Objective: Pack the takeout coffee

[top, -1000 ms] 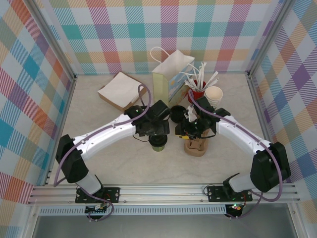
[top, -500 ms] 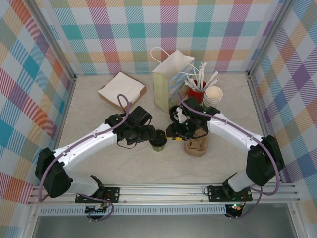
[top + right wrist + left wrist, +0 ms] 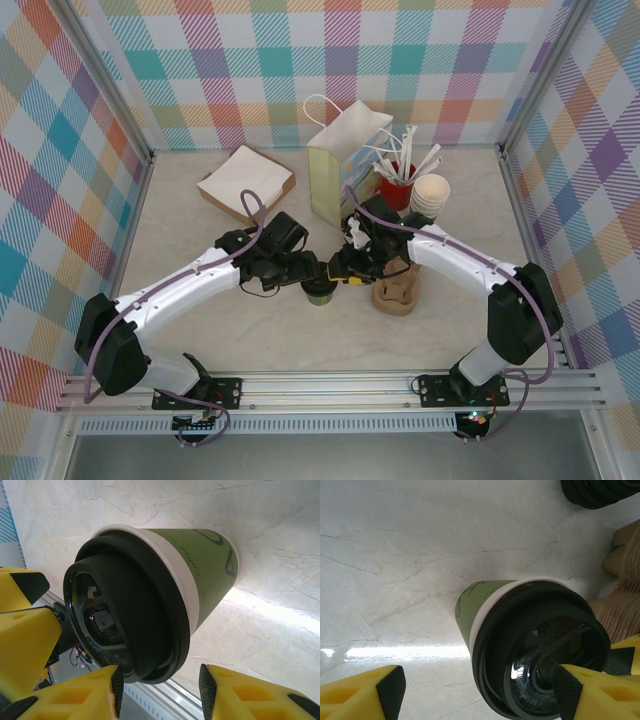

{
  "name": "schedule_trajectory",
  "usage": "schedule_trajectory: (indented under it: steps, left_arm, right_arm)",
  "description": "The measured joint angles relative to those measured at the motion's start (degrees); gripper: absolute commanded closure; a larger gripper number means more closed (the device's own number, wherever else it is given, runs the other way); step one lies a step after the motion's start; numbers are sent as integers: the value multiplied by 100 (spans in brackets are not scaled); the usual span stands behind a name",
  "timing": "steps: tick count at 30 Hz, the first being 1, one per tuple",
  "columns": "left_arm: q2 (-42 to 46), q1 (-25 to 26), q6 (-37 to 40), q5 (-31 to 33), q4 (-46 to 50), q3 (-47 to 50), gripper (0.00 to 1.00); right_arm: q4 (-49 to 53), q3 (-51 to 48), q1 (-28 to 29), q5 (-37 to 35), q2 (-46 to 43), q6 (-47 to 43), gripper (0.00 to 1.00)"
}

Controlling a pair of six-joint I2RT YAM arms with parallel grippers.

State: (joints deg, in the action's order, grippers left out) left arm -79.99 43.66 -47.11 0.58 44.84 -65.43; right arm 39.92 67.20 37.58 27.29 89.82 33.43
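The takeout coffee (image 3: 320, 292), an olive-green paper cup with a black lid, stands on the table between my two grippers. My left gripper (image 3: 303, 271) is at its left and my right gripper (image 3: 343, 272) at its right. In the left wrist view the coffee (image 3: 532, 650) sits inside the open left gripper (image 3: 480, 690), close to the right pad (image 3: 568, 690). In the right wrist view the lidded coffee (image 3: 150, 595) leans over my right gripper (image 3: 161, 686), whose jaws stand apart below the lid's rim. The brown pulp carrier (image 3: 397, 294) lies just right of the cup.
A white paper bag (image 3: 345, 168) stands behind the grippers. To its right are a red cup of wrapped straws (image 3: 400, 184) and stacked white cups (image 3: 432, 194). A flat box with napkins (image 3: 246, 183) lies back left. Black lids (image 3: 600, 490) rest near the carrier (image 3: 626, 587).
My left gripper drew back from over the coffee to its left side. My right gripper swung left from above the carrier to the cup and its jaws widened a little.
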Motion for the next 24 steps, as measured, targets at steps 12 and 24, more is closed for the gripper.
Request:
schedule_trajectory:
  steps: [12,24]
  left_arm:
    - [-214,-11,2,162,2,4,23]
    - [-236,-11,2,201,0,4,24]
  right_arm:
    - [35,92,68,-118,133,0,57]
    - [149,177,79,-173,177,-2,59]
